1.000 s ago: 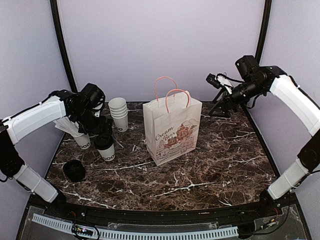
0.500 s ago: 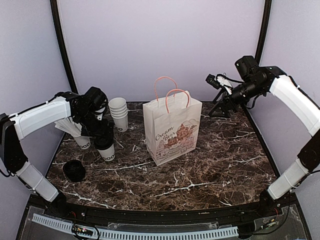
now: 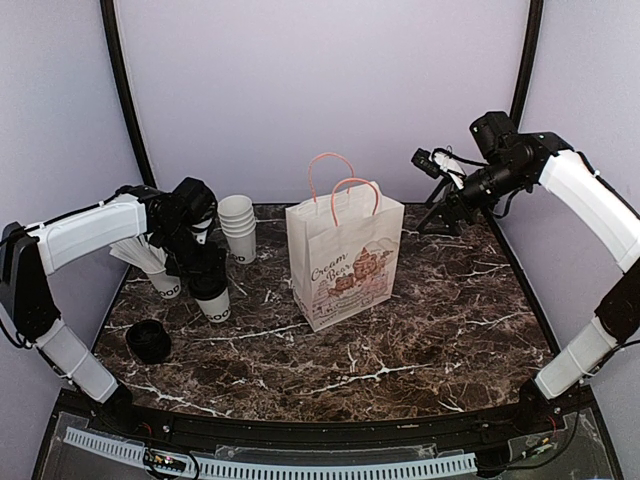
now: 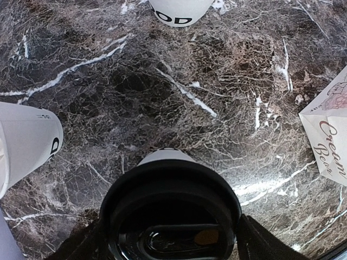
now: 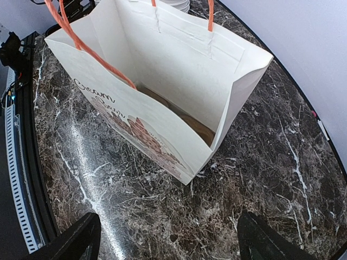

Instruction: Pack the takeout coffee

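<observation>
The takeout coffee [image 3: 212, 297], a white cup with black lettering and a black lid, stands on the marble table [image 3: 400, 330] left of the paper bag [image 3: 345, 265]. My left gripper [image 3: 205, 268] is down over it. In the left wrist view the black lid [image 4: 171, 189] fills the gap of the left gripper [image 4: 171, 238], with a finger against each side of it. My right gripper [image 3: 430, 160] hangs high at the back right, open and empty. In its wrist view the right gripper [image 5: 168, 230] looks down into the open bag [image 5: 162, 59].
A cup with paper-wrapped straws [image 3: 163, 278] stands just left of the coffee, seen close as the white cup [image 4: 27, 141]. A stack of nested cups [image 3: 238, 228] is behind it. A black round object [image 3: 148, 341] lies front left.
My left gripper has come down and a little forward over the coffee's lid, its jaws narrowing onto it. The cup, the bag and my right arm have stayed put.
</observation>
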`<action>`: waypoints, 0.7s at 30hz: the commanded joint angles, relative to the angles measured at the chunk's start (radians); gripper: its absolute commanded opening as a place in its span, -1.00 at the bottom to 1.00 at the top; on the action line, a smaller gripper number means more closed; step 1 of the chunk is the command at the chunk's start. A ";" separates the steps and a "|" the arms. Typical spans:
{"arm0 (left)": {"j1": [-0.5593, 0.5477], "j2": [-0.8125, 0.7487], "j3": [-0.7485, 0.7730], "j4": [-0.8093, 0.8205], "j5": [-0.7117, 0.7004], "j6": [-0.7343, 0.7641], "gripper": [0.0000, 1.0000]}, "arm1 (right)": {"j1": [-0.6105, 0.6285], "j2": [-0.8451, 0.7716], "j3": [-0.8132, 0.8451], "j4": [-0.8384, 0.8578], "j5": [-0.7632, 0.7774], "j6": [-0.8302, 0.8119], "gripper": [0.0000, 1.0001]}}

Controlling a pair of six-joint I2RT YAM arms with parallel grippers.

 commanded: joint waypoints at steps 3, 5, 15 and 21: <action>0.006 -0.018 -0.007 -0.028 0.035 0.000 0.60 | 0.005 0.006 0.003 -0.003 -0.004 0.001 0.76; 0.006 -0.019 -0.007 -0.035 0.034 0.003 0.60 | 0.006 0.009 0.006 -0.006 -0.006 0.001 0.76; 0.006 -0.007 -0.011 -0.053 0.039 0.015 0.52 | 0.006 0.003 0.003 -0.007 -0.003 0.002 0.76; 0.002 -0.069 0.023 -0.076 0.141 0.021 0.24 | 0.006 -0.011 0.001 -0.006 0.014 0.005 0.76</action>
